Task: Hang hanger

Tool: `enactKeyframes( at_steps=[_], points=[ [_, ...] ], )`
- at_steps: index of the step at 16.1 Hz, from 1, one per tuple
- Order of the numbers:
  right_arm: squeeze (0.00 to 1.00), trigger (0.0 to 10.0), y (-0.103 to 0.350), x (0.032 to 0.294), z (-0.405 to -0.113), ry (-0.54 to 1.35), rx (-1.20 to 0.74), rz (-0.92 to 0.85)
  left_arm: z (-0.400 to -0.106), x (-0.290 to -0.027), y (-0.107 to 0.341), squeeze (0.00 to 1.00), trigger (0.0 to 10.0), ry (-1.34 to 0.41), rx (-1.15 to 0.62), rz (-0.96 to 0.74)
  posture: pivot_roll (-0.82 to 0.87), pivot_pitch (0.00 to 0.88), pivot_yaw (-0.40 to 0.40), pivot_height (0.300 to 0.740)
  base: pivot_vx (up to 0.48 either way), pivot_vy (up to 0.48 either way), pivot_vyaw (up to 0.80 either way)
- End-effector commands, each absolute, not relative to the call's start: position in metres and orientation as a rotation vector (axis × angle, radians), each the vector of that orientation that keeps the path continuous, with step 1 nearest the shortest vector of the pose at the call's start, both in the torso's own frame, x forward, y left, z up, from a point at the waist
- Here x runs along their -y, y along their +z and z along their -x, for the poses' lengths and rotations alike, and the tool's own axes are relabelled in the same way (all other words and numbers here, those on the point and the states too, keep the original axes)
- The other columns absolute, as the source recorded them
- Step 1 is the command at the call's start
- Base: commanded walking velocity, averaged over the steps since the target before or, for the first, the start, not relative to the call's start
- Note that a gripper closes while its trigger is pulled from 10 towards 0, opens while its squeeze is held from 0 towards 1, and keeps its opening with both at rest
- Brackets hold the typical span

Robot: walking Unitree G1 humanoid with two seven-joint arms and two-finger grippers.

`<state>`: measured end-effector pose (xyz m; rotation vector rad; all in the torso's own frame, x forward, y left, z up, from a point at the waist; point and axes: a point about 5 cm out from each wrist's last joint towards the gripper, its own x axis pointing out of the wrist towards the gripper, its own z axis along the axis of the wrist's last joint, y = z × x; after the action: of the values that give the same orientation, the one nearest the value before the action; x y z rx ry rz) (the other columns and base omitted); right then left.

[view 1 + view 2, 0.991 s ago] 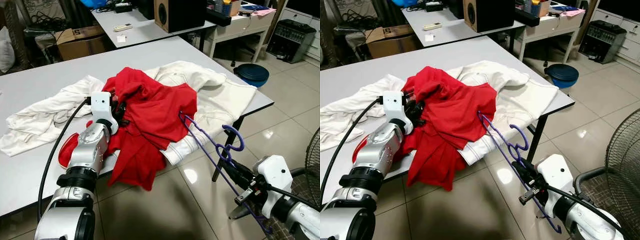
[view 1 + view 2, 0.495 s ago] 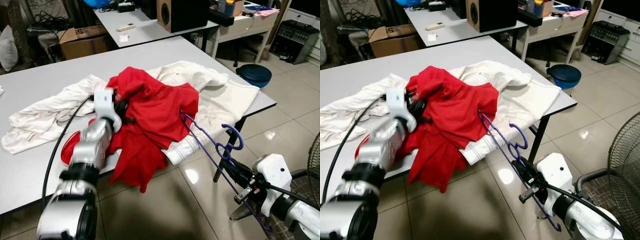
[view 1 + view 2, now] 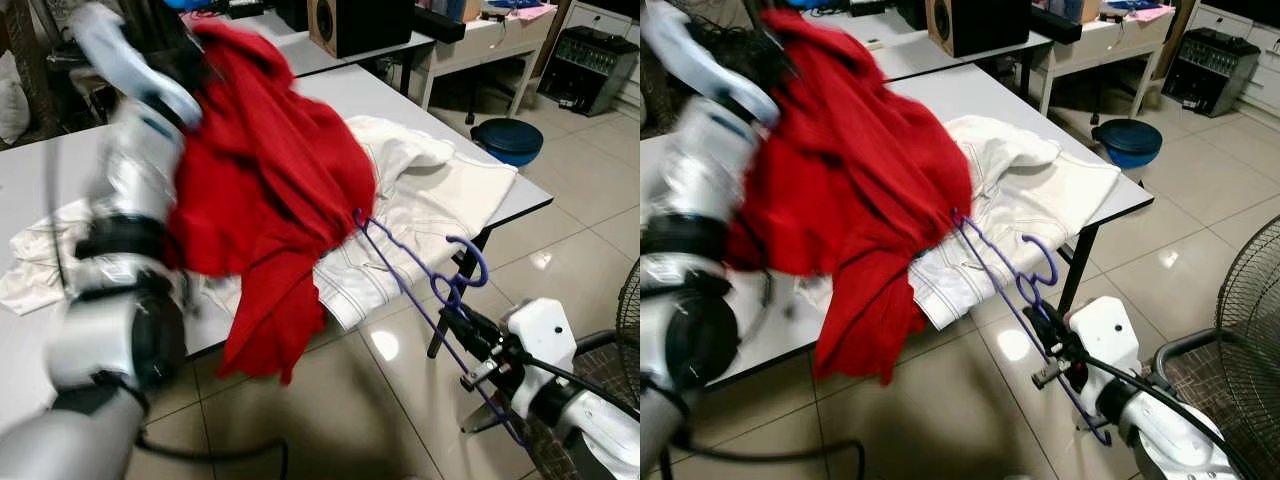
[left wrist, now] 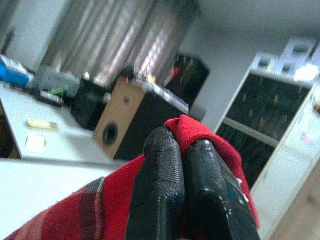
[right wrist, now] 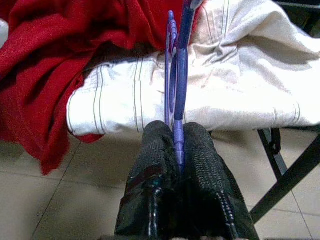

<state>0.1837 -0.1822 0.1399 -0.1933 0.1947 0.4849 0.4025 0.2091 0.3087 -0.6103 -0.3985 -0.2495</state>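
The left end effector (image 4: pixel 177 175) is up high at the upper left of the head views. Its two black fingers are pinched tight on a fold of the red shirt (image 3: pixel 270 190). The shirt hangs down from there in a big loose drape. Its bottom edge dangles past the edge of the grey surface (image 3: pixel 40 185), over the tiled floor (image 3: pixel 330 420). The arm looks blurry.

The right end effector (image 5: pixel 177 150) is at the lower right of the head views, out over the floor. Its fingers are squeezed on the thin bar of the purple hanger (image 3: pixel 425 295). The hanger is tilted. Its far tip points up and left and touches the red shirt near the edge of the surface. Its hook curls up in the middle of the frame. Whether the tip is inside the shirt cannot be told.

A white garment (image 3: pixel 420 200) lies spread on the surface under and beside the shirt.

The hanger looks light and stiff, but thin, so it may bend or twist if pushed hard. The bar is smooth and could slide in the fingers. A hold close to the hook seems best, so the long arms stay free to go into the shirt.

The shirt is soft and floppy. It will sag and swing. A hold near the neck or shoulder would probably keep the opening easy to reach.
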Motion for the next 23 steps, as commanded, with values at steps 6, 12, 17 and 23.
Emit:
enactKeyframes(
  at_steps=[6,12,17,23],
  points=[
    [0.0,10.0,0.143,0.181,-0.197,0.404,-0.114,0.211,-0.396,-0.225,0.357,0.0,0.0,-0.242,0.565,0.629,-0.14,0.0,0.125,0.74,0.0,0.0,0.0],
    [0.0,10.0,0.139,0.179,-0.2,0.375,-0.099,0.213,-0.412,-0.227,0.248,0.0,10.0,-0.023,0.005,-0.018,-0.14,0.0,0.146,0.74,0.0,0.0,0.0],
    [0.0,10.0,0.139,0.176,-0.202,0.386,-0.093,0.203,-0.399,-0.251,0.207,1.0,10.0,-0.088,-0.261,-0.122,-0.14,0.0,0.151,0.74,0.0,0.0,0.0],
    [0.0,10.0,0.137,0.177,-0.198,0.394,-0.106,0.204,-0.386,-0.296,0.235,1.0,10.0,-0.093,-0.197,-0.128,-0.14,0.0,0.151,0.74,0.0,0.0,0.0]
  ],
)
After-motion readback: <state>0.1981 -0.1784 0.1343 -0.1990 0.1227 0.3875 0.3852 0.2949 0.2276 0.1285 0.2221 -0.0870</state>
